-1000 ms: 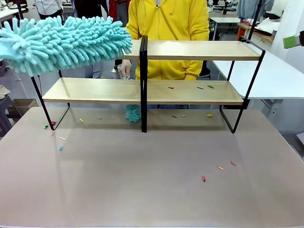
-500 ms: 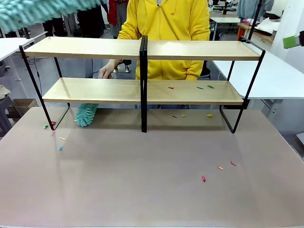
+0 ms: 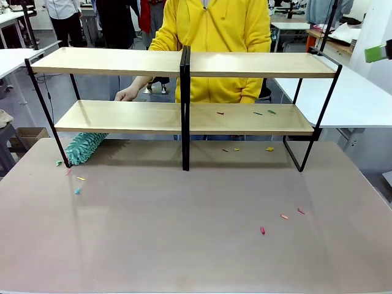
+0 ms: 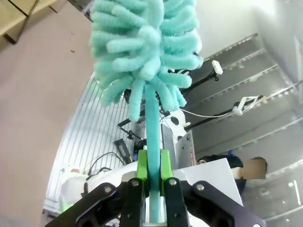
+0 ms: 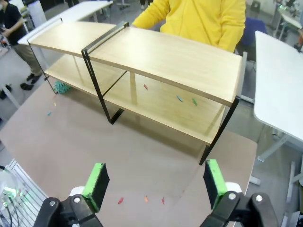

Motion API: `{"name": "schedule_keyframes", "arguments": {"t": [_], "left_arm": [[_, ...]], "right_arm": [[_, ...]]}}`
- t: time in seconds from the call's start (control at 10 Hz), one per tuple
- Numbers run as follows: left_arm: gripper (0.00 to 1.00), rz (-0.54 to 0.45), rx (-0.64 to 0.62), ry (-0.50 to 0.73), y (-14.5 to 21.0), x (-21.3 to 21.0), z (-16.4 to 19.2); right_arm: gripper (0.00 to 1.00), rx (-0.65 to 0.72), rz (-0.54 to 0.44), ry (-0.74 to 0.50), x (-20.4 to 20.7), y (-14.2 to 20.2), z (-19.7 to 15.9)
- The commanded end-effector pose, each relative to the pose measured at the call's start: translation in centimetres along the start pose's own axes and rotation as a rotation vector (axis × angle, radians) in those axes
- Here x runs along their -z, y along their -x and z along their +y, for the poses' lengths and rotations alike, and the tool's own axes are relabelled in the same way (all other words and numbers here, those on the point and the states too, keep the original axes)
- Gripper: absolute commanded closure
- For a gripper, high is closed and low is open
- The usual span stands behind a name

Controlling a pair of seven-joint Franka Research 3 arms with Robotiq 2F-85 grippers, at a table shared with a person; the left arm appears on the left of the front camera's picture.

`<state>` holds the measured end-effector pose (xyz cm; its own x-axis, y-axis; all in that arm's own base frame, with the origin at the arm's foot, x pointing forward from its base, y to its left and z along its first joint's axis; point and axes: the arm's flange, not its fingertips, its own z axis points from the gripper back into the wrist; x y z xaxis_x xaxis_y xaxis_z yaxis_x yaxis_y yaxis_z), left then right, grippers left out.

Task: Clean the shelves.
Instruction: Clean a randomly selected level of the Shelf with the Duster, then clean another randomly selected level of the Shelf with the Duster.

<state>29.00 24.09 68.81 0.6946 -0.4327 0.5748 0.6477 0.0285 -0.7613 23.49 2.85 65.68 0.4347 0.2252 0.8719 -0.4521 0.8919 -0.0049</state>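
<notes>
Change, fluffy duster: a second ago spread over the left top board in the front view, half a second ago at the upper left corner, since lifted away.
Change, small duster: a second ago under the lower board beside the centre post, now under its left end, by the left frame leg.
Change, person's hand: shifted leftward behind the left unit, between the two tiers.
Unchanged: shelves and most coloured scraps, in the same places throughout.
Location of shelves: standing on the far part of the grey-beige counter, in front of the person in yellow.
Long axis: left to right across the front view, along the counter's far edge; slanting from upper left to right in the right wrist view.
Facing: open long side toward the robot, two units joined at the black centre post.
Left pincer: clamped shut on the turquoise handle of the fluffy duster, green pads pressed to either side.
Right pincer: jaws wide apart, nothing between them, above the counter's near right part.
Hidden: small duster's handle, behind the lower board.
Cut off: fluffy duster's top at the upper edge of the left wrist view; shelves reduced there to a corner at upper left.
Hard to make out: material of the scraps, too small to tell.
</notes>
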Motion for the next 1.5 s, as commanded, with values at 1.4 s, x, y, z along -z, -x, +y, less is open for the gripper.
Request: {"name": "schedule_keyframes", "arguments": {"t": [1.4], "left_arm": [[0.88, 0.324, -0.103, -0.084, -8.6, 13.7, 2.5]], "right_arm": [[0.00, 0.002, -0.003, -0.005, 0.0, 0.0, -0.1]]}}
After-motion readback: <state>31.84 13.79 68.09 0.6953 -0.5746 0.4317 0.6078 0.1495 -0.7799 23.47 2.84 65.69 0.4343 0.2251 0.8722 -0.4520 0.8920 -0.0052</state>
